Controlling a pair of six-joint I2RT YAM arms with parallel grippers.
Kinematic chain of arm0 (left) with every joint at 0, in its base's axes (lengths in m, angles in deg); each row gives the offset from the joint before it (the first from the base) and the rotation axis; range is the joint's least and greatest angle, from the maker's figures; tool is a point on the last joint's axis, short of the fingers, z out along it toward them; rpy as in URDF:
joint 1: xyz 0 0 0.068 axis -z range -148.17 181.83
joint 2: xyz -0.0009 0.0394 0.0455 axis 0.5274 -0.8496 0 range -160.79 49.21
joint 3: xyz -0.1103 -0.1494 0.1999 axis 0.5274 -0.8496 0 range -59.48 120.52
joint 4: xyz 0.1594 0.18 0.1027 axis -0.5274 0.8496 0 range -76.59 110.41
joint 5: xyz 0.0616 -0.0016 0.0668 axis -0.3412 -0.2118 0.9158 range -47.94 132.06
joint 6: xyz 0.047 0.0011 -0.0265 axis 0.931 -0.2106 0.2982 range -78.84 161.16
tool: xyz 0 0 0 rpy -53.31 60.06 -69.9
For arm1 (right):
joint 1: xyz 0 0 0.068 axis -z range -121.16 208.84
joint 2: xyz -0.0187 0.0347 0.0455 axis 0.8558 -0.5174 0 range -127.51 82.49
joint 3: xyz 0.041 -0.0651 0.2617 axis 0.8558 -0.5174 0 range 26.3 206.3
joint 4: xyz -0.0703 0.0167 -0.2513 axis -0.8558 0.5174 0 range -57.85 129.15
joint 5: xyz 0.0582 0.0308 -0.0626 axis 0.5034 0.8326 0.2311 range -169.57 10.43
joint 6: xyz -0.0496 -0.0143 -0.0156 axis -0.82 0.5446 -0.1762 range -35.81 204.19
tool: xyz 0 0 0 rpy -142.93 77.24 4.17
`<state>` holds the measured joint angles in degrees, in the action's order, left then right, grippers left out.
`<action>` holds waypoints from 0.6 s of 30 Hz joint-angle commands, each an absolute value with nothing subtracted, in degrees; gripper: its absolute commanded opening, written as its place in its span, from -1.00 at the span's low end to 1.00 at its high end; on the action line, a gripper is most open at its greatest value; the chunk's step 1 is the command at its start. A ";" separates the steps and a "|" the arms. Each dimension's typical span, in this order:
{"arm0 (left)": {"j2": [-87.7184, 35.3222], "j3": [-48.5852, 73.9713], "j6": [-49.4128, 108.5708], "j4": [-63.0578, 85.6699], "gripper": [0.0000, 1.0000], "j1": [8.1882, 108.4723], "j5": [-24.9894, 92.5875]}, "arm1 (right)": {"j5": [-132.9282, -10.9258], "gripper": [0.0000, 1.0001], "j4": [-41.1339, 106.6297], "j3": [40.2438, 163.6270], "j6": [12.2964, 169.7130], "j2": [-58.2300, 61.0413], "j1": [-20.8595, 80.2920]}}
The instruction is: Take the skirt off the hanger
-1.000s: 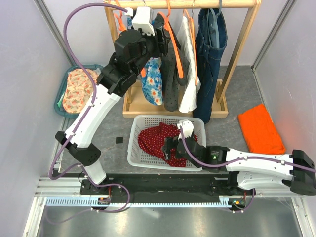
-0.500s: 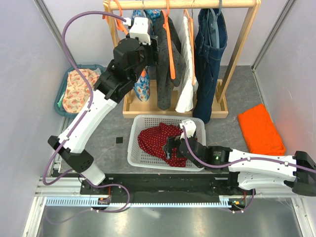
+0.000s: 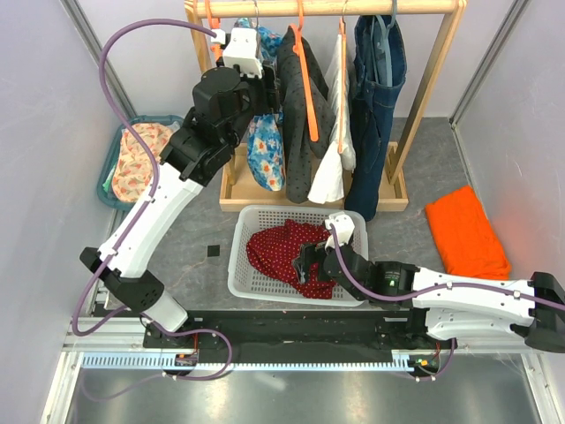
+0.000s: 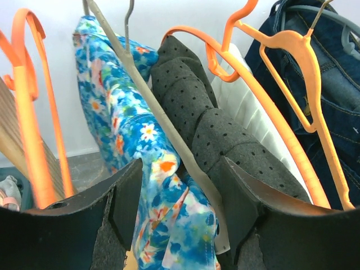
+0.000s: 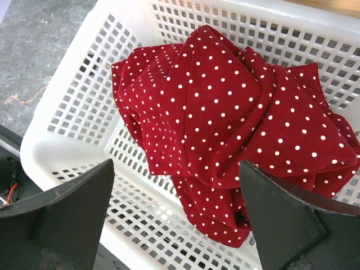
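Start with the white basket (image 3: 265, 215) at 6 o'clock of the table's middle: it's rigid plastic lattice, rectangular with rounded corners. In it lies the red skirt (image 5: 225, 118), thin cloth with small white dots, crumpled into soft folds and off any hanger. Your right gripper (image 5: 175, 169) hangs over it with the fingers spread wide and nothing between them.

Over at 9 o'clock you've got the teal bin (image 3: 108, 172), with a peach floral cloth (image 3: 141, 163) bunched inside. At 3 o'clock an orange cloth (image 3: 466, 231) lies folded flat on the grey stone-look table.

Up at 12 o'clock is the wooden rack (image 3: 353, 7). Your left gripper (image 4: 181, 163) is right among the clothes with its fingers well apart, clamping nothing. They straddle the slim grey hanger (image 4: 169, 135) and the blue floral garment (image 4: 135, 129) draped on it. Whether either pad touches the fabric, you can't tell.

From the left wrist camera, a bare orange hanger (image 4: 29, 129) of smooth plastic sits at 9 o'clock of the gripper. Towards 1 o'clock a thick grey felt garment (image 4: 214, 129), punched with small holes, hangs over another orange hanger. Beyond that you see a white pleated piece (image 4: 253, 107), and dark denim jeans (image 4: 332, 73) at 2 o'clock.
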<state>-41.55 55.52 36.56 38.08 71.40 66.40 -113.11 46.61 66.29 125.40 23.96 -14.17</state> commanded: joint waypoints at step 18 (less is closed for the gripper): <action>-44.57 57.60 37.91 35.65 -0.38 71.12 67.37 | -114.20 0.96 44.81 65.06 125.85 24.30 -14.37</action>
<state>-46.23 58.19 36.56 38.05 71.38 66.22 -113.06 46.30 66.03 125.51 24.01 -14.17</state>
